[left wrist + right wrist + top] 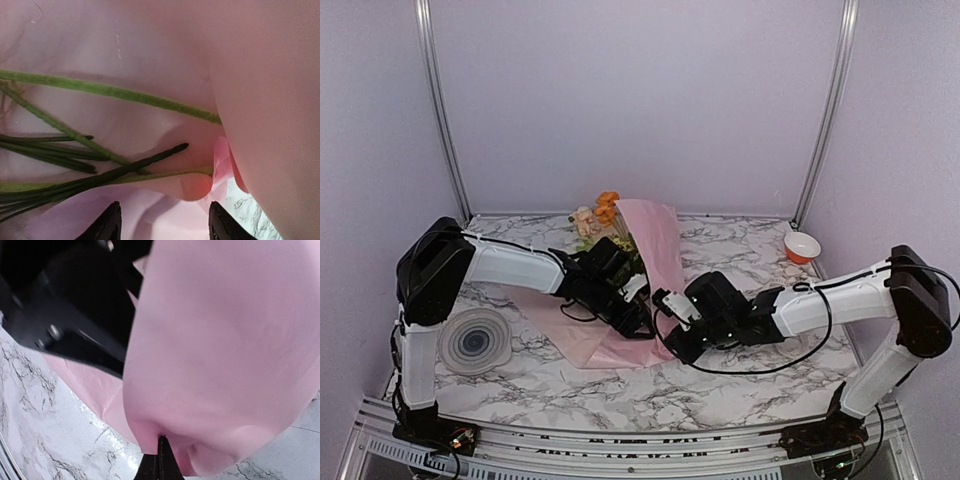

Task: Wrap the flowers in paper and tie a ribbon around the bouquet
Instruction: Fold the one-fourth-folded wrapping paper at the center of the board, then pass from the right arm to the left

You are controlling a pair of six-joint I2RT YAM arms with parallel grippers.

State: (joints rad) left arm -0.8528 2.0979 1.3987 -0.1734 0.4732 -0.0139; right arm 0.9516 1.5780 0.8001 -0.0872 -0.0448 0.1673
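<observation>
Pink paper [658, 245] pinched thin in the pressed-together right gripper [159, 462], left gripper [166, 225] spread above loose flowers [115, 92]: likely to tear or slip free if tugged hard.

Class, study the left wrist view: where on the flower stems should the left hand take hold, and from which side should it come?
Probably the bunched part of the flower stems, not the splayed tips. They lie flat on the pink paper, so the open left hand would best come down from above, straddling the bundle crosswise before closing.
</observation>
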